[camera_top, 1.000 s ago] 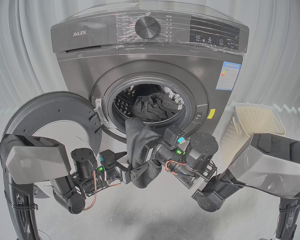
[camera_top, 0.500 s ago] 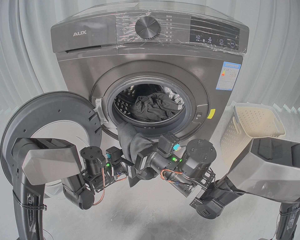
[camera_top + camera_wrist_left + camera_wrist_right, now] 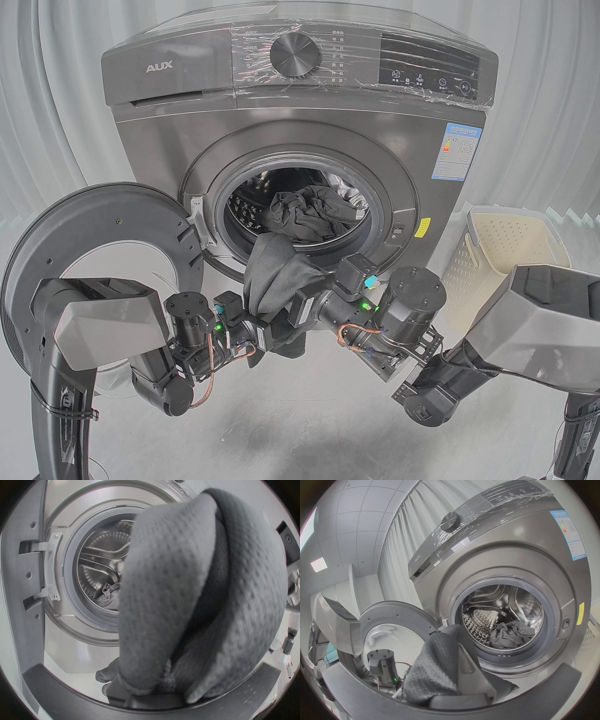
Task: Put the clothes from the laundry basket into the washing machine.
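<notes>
In the head view, a dark garment (image 3: 275, 275) is held just before the open washing machine (image 3: 300, 119), clamped by the left pincer (image 3: 267, 334) and the right pincer (image 3: 297, 310). The laundry basket (image 3: 519, 240) stands at the right. In the left wrist view, the garment is seen bunched, and is judged soft, light and limp. In the right wrist view, another garment (image 3: 509, 634) lies in the drum. A thick fold is judged the best hold.

One washing machine (image 3: 294, 125), one open round door (image 3: 100, 219), one laundry basket (image 3: 461, 275), two dark garments (image 3: 309, 212) (image 3: 275, 275)
</notes>
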